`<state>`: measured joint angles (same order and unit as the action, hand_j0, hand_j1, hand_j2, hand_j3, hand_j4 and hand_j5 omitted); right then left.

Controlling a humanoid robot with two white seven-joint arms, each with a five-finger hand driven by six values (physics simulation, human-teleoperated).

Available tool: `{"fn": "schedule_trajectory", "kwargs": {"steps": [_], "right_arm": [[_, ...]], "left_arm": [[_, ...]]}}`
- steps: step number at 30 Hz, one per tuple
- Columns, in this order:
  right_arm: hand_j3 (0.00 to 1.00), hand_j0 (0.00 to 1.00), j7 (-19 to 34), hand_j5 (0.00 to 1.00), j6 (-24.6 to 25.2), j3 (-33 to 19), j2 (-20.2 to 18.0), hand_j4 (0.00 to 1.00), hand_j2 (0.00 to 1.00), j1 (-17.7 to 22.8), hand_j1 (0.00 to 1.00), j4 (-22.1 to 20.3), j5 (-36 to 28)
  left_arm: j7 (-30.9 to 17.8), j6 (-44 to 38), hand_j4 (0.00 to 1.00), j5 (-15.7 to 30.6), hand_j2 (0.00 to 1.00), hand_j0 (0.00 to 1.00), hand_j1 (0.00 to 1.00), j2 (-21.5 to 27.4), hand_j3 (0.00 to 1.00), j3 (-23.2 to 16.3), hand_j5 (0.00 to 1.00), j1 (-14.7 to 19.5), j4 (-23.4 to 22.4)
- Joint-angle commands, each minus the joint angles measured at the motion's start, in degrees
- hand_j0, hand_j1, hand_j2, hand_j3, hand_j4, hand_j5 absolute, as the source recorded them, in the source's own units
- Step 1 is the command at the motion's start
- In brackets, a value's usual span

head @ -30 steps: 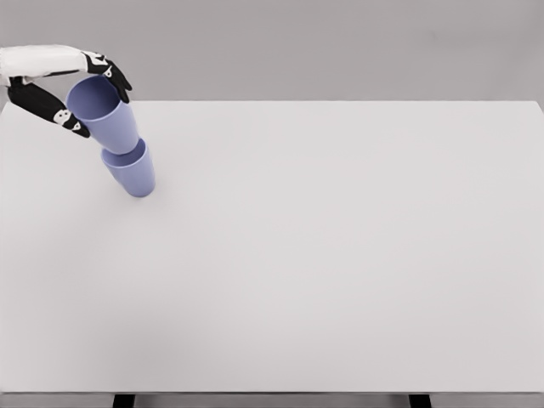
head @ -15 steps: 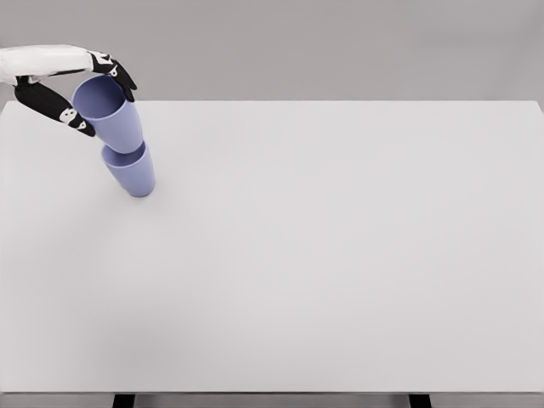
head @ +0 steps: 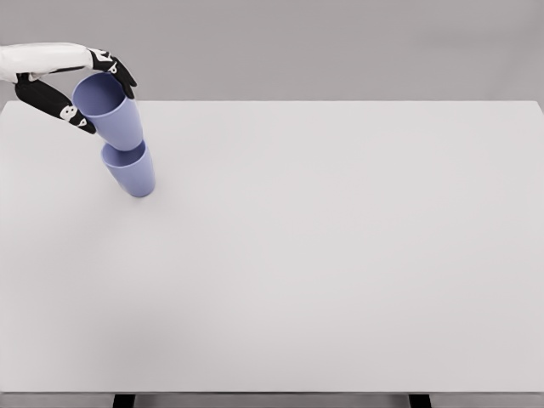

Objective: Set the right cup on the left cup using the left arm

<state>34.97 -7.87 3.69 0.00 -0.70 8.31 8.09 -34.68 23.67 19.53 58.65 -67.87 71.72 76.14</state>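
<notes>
**Upper cup held above the lower one, robot hand not yet released**

We see our left robot hand (head: pixel 85 93) at the far left of the counter (head: pixel 340 255), its dark fingers (head: pixel 121 76) curled around the rim of the upper lavender cup (head: pixel 110 115). The thumb side presses from the left, the other fingers from the right, so the grip is closed on that cup. The cup's base is held just over the mouth of the lower lavender cup (head: pixel 132 174), which stands on the counter near its left rear corner. Both cups appear to lean to the left at the top.

Compared with a second ago, we have shifted the hand and the held cup slightly to the right and a touch upward; over the last half second almost nothing has moved. The lower cup has stayed where it was. We judge that the nesting is not yet done and the motion has settled.

What remains, in our view, is to lower the upper cup into the lower one, then open the fingers and draw the hand away. The lean is our concern: letting go could let the upper cup settle crooked or tip the pair.

Our right arm is out of view.
</notes>
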Motion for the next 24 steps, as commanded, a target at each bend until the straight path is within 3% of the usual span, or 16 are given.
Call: {"fn": "schedule_trajectory", "kwargs": {"steps": [1,24], "right_arm": [[1.0,1.0,0.03,1.0,-0.04,0.0,0.0,1.0,1.0,0.0,1.0,-0.05,0.08],[1.0,1.0,0.03,1.0,-0.04,0.0,0.0,1.0,1.0,0.0,1.0,0.04,0.08]], "left_arm": [[-0.32,-0.11,0.6,0.42,0.6,0.6,0.6,0.23,0.6,0.11,0.6,0.0,0.41],[-0.32,-0.02,0.6,0.42,0.6,0.6,0.6,0.67,0.6,-0.42,0.6,-0.35,0.15]]}}
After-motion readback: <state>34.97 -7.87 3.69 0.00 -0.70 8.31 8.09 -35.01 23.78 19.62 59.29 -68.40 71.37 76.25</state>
